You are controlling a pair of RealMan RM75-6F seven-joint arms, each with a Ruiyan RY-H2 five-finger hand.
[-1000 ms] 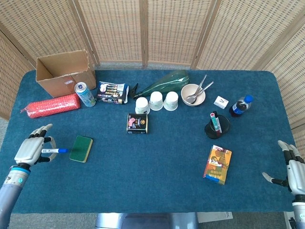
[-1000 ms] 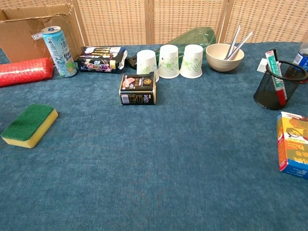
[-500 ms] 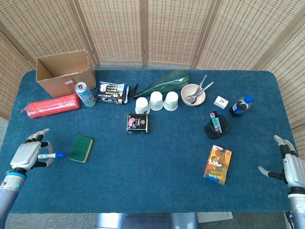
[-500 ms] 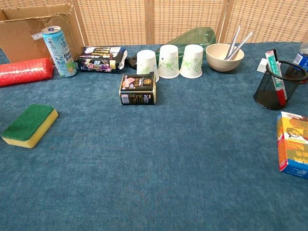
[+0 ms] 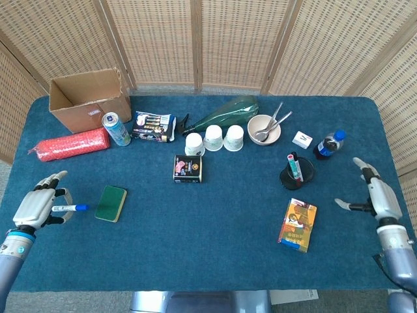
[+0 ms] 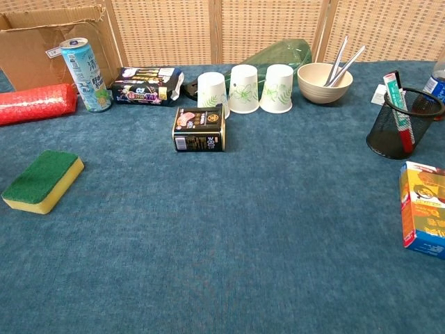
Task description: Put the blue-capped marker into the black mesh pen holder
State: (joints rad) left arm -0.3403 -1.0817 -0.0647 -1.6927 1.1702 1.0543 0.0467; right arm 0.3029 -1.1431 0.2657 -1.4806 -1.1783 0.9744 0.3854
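Note:
At the table's left edge in the head view, my left hand pinches the blue-capped marker. The marker lies level, its blue cap pointing right toward the green sponge. The black mesh pen holder stands far across the table at centre right with a couple of pens in it; the chest view shows the holder at its right edge. My right hand hovers open, fingers spread, to the right of the holder and empty. Neither hand appears in the chest view.
Between marker and holder lie the sponge and a small dark box; a yellow snack box lies in front of the holder. At the back stand a cardboard box, a can, three paper cups, a bowl and a bottle.
My right hand has moved from the near right corner toward the pen holder's side. My left hand, still holding the marker, has shifted slightly toward the near left edge.

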